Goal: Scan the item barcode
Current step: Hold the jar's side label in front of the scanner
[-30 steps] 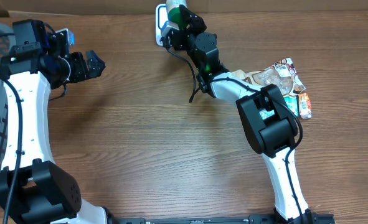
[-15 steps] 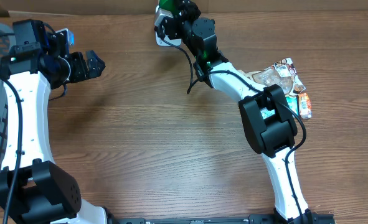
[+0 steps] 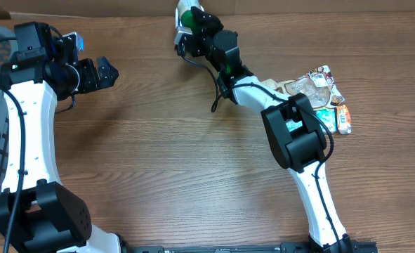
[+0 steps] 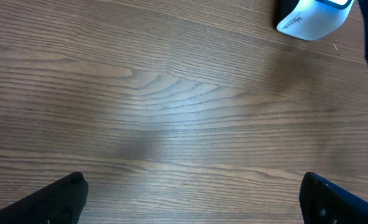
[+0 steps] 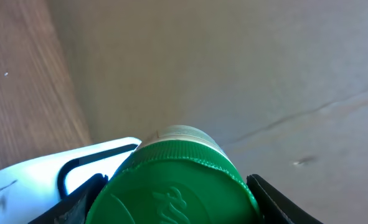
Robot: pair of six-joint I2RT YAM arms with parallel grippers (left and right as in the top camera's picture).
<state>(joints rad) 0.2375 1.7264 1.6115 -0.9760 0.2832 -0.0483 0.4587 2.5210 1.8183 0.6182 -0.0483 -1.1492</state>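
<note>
1. Your right gripper [image 3: 192,19] is part-closed on the green-capped item [image 5: 174,186], far centre, just over the white scanner [image 3: 180,41].
2. Risk: the round cap could twist in the jaws, so the barcode turns away and there's no read.
3. Drop too low and you may bump the scanner.
4. Left gripper [image 3: 103,72] is wide open, empty, far left.

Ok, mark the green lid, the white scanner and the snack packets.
green lid [image 5: 174,190], right wrist view, top face.
white scanner [image 4: 311,17], left wrist view, white housing.
snack packets [image 3: 321,86], overhead view, middle of pile.
</note>
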